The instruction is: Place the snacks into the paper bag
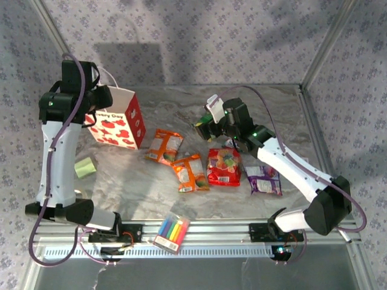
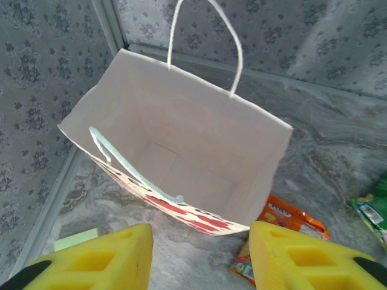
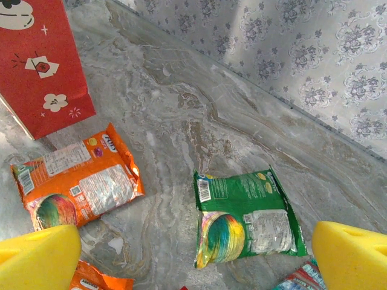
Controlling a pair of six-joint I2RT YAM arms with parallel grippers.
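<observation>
Two grippers, both with jaws apart, nothing held. Left gripper (image 2: 199, 257) hangs over the bag (image 2: 151, 109). Its yellow fingers (image 2: 103, 260) are spread along the bottom edge of its wrist view. The bag mouth is straight below, the bag upright, string handles up.

Right gripper (image 3: 195, 254) is spread wide, fingers in the two bottom corners of its wrist view. Green packet (image 3: 245, 217) lies flat on the table (image 3: 199, 103) below and between them, right of centre.

Top view:
- Bag at upper left.
- Orange packet (image 1: 164, 147) just right of the bag.
- Second orange packet (image 1: 190, 172) touching it, lower right.
- Red packet (image 1: 224, 166) next over, mid-frame.
- Purple packet (image 1: 262, 180) right of the red, under the right arm.
- Marker box (image 1: 171, 232) at bottom centre, on the rail.
- Pale green block (image 1: 84, 166) at left, beside the left arm.

All packets named are on the table, outside the bag.
</observation>
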